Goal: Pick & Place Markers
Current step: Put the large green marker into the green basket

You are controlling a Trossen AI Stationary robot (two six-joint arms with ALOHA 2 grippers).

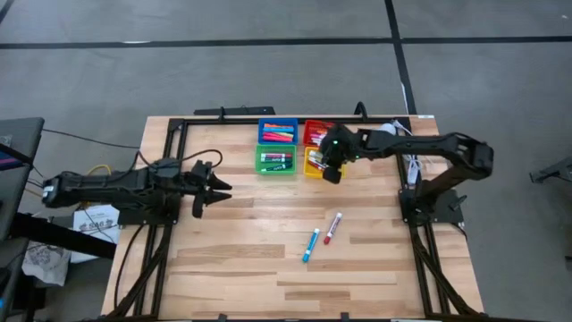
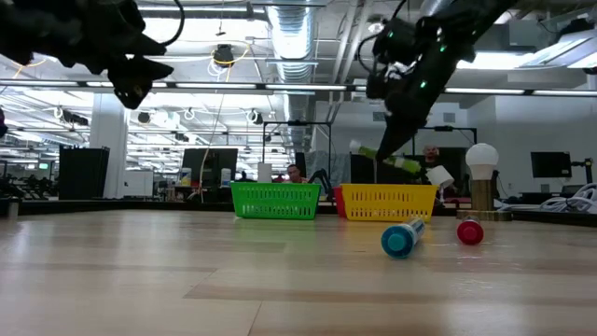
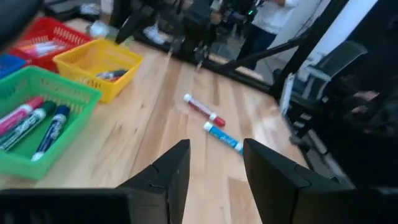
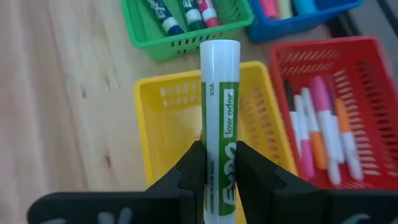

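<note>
Markers are smooth plastic cylinders with coloured caps. One, a white barrel with a green label (image 4: 219, 124), is clamped between the nearly closed fingers of the right gripper (image 4: 217, 165), which hangs above the yellow bin (image 1: 315, 163), at about 1 o'clock on the table (image 1: 232, 268). Two more lie loose on the pale wood planks near the middle, side by side but apart: a blue-capped marker (image 1: 310, 244) and a red-capped marker (image 1: 332, 227) toward 1 o'clock of it.

Four small square bins of latticed plastic sit in a block at 12 o'clock. The green bin (image 1: 275, 160) holds several markers, the blue bin (image 1: 278, 131) pink and orange ones, the red bin (image 4: 323, 118) pink and orange ones, and the yellow bin a few dark ones.

The left gripper (image 1: 213, 186) waits at 9 o'clock, fingers partly apart, holding nothing.
</note>
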